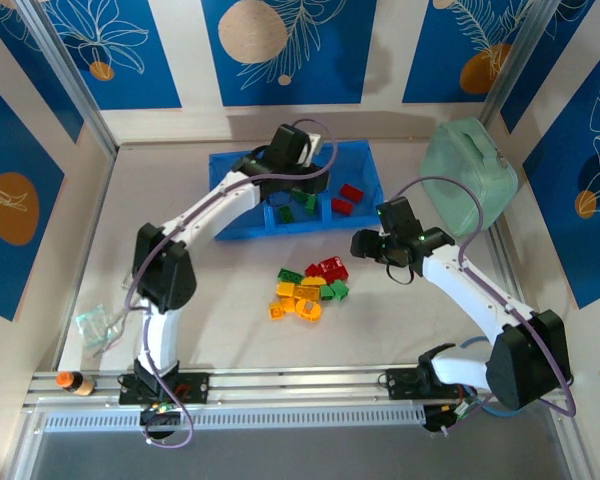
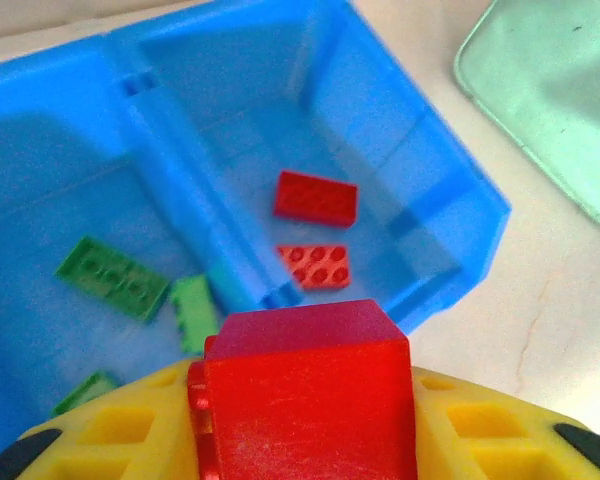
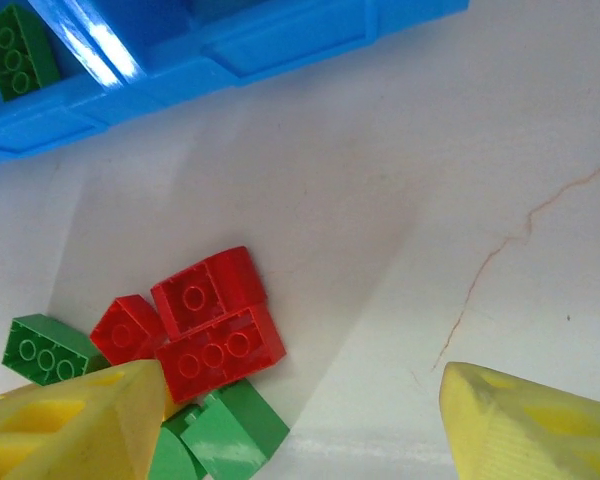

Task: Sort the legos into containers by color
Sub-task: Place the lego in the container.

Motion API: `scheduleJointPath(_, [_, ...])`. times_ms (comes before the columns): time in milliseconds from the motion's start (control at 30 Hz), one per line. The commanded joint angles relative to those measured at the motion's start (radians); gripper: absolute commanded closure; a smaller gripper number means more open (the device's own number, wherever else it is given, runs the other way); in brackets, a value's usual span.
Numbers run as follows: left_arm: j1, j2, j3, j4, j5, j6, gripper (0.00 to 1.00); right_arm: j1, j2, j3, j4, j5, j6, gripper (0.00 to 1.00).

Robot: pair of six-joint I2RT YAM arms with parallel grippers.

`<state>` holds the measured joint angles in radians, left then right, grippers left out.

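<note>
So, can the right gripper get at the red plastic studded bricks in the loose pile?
Probably yes: the right gripper hangs open near the red bricks with nothing between, though green bricks crowd them.

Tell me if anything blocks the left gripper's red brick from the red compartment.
Nothing visible does. The left gripper holds the red brick over the tray; the right compartment ahead has two red bricks and bare floor.

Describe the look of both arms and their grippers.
The left arm and right arm each have white links, bulky black joints and a thin purple cable looping alongside. The left gripper and right gripper both have black bodies and chunky yellow plastic fingers. The left one's fingers show recessed rectangular pockets.
</note>
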<state>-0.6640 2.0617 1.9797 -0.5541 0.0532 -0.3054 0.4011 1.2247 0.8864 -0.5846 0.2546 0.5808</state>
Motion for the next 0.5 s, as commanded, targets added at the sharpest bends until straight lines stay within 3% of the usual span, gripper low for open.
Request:
scheduleJointPath(0, [-0.031,0.131,0.163,-0.094,0.060,-0.001,0.60,-0.004,-0.041,-0.022,-0.008,-0.029,0.014,0.27])
scheduleJointPath(167, [-0.046,0.298,0.388,-0.161,0.076,-0.019,0.59,-0.004,-0.069,-0.028,-0.011,-0.038,0.003,0.27])
scheduleJointPath(333, [-0.045,0.341,0.414,-0.103,0.096,-0.047,0.56,-0.005,-0.096,-0.038,-0.012,-0.041,-0.007,0.27])
scheduleJointPath(367, [-0.046,0.350,0.426,-0.104,0.091,-0.048,0.53,-0.007,-0.099,-0.039,-0.012,-0.043,-0.008,0.27])
scheduleJointPath(467, [-0.046,0.369,0.481,-0.140,0.074,-0.048,0.32,-0.007,-0.108,-0.041,-0.009,-0.054,-0.012,0.26])
